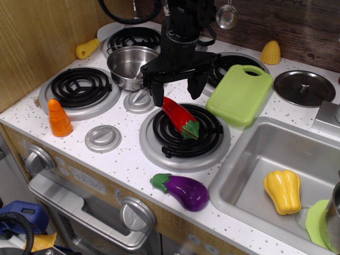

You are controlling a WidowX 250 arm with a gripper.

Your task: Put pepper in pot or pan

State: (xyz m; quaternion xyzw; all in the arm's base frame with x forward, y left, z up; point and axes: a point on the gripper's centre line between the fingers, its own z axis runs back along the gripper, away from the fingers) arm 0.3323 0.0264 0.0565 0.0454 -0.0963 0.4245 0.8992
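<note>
The red chili pepper (178,116) with its green stem cap lies on the front right burner (186,133), stem pointing toward the front. My black gripper (177,87) hangs open just above the pepper's far end, one finger (158,93) to its left and the other to its right, not gripping it. The shiny steel pot (129,66) stands behind and left of the gripper, between the left burners, and has nothing in it.
A green cutting board (240,93) lies right of the burner, a grey lid (304,87) beyond it. A purple eggplant (183,190) sits at the counter's front edge, a yellow bell pepper (283,191) in the sink (249,164), an orange carrot (58,119) at left, corn (271,52) at the back.
</note>
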